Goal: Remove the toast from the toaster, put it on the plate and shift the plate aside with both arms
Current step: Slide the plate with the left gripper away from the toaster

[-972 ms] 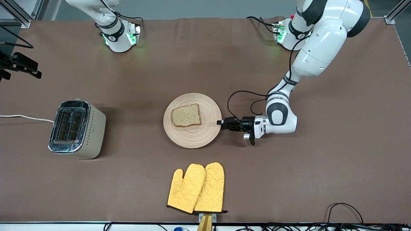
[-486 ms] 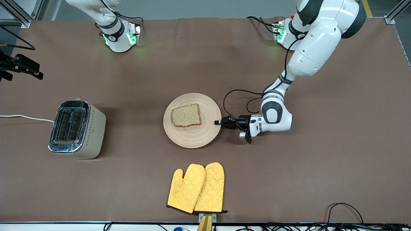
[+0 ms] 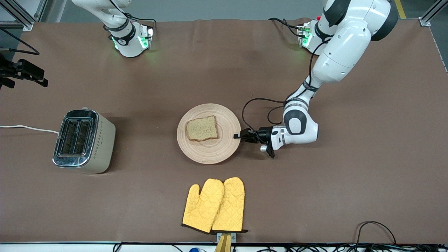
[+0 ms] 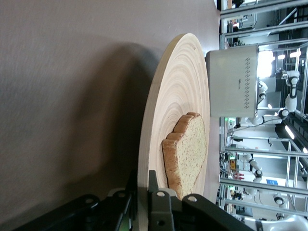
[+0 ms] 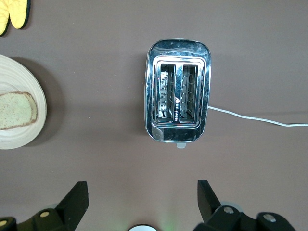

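Observation:
The round pale wooden plate point(image 3: 208, 154) lies mid-table with the toast point(image 3: 201, 128) on it. My left gripper point(image 3: 237, 135) lies low and level at the plate's rim on the left arm's side, shut on that rim. In the left wrist view the fingers point(image 4: 155, 185) straddle the plate's point(image 4: 180, 77) edge, with the toast point(image 4: 190, 149) just past them. My right gripper point(image 5: 142, 192) is open and empty, high over the table near the toaster point(image 5: 178, 91). The plate point(image 5: 19, 82) and toast point(image 5: 17, 110) show at the edge of the right wrist view.
The toaster point(image 3: 84, 140) stands toward the right arm's end of the table, its slots empty and its white cord running off the table edge. A pair of yellow oven mitts point(image 3: 214, 204) lies nearer the front camera than the plate.
My left gripper has slid in over the plate's rim and closed on it. The plate and toast have shifted slightly toward the right arm's end.

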